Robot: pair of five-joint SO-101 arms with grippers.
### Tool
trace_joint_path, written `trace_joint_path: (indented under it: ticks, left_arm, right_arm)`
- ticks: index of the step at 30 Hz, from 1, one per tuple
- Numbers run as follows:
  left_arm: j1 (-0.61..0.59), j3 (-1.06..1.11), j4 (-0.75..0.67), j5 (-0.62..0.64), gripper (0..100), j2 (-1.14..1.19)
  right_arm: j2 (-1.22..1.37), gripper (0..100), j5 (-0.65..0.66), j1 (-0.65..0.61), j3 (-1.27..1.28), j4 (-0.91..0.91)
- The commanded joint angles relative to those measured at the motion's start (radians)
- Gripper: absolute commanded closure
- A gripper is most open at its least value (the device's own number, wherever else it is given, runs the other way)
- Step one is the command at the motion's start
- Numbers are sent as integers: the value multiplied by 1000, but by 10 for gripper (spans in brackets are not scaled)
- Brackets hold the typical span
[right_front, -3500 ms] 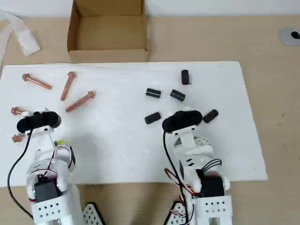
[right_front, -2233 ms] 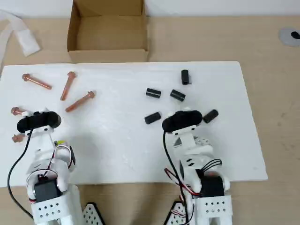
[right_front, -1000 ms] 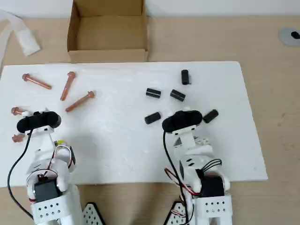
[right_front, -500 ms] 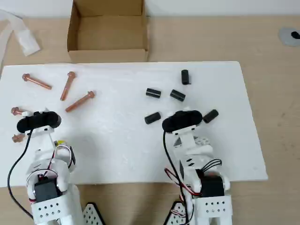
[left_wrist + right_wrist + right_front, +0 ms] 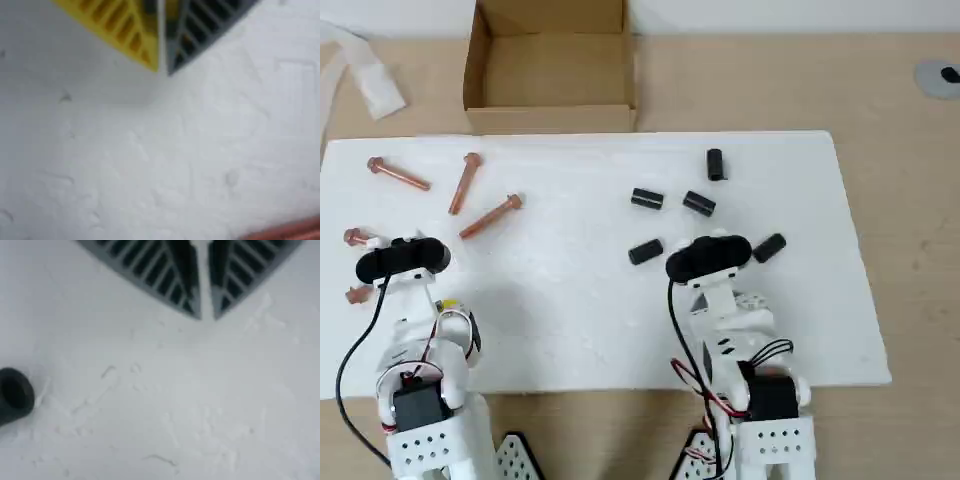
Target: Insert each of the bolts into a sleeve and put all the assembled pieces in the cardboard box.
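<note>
Worktop: we see a wooden worktop point(image 5: 910, 250), and on it lies a white foam board point(image 5: 570, 300) which carries the parts.
Cardboard box: the cardboard box point(image 5: 552, 120) stands on the worktop with its top open, at about 11 o'clock from the middle of the board, just beside the far edge of the board.
Bolts: five copper bolts point(image 5: 464, 183) lie loose on the board, around 9 to 10 o'clock from its middle. Three of them lie free and two are partly hidden under the black wrist camera of the left arm point(image 5: 420, 360).
Sleeves: five black sleeves point(image 5: 646, 199) lie scattered on the board, between 1 and 3 o'clock from its middle, well apart from the bolts.
Left fingers: the left fingers point(image 5: 156, 61), one yellow and one dark grey, are closed almost tip to tip over the bare board and hold nothing. We see a nearby bolt point(image 5: 287, 232) on the board, apart from them.
Right arm: the right arm point(image 5: 730, 330) stands at about 5 o'clock, and its wrist camera hangs between two of the sleeves.
Right fingers: the right fingers point(image 5: 194, 307), both dark grey, are closed to a narrow slit and hold nothing. We see a single sleeve point(image 5: 12, 395) lying on the board, near them but not touching.
</note>
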Motion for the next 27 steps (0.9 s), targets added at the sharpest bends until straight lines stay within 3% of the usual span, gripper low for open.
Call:
trace_joint_path:
  ticks: [1,27]
  left_arm:
    - [-3,-3,-2,-3,994,-7]
    - [-3,5,-23,-5,994,-7]
  right_arm:
    - [-111,989,-3,8,-13,0]
    - [-111,989,-3,8,-13,0]
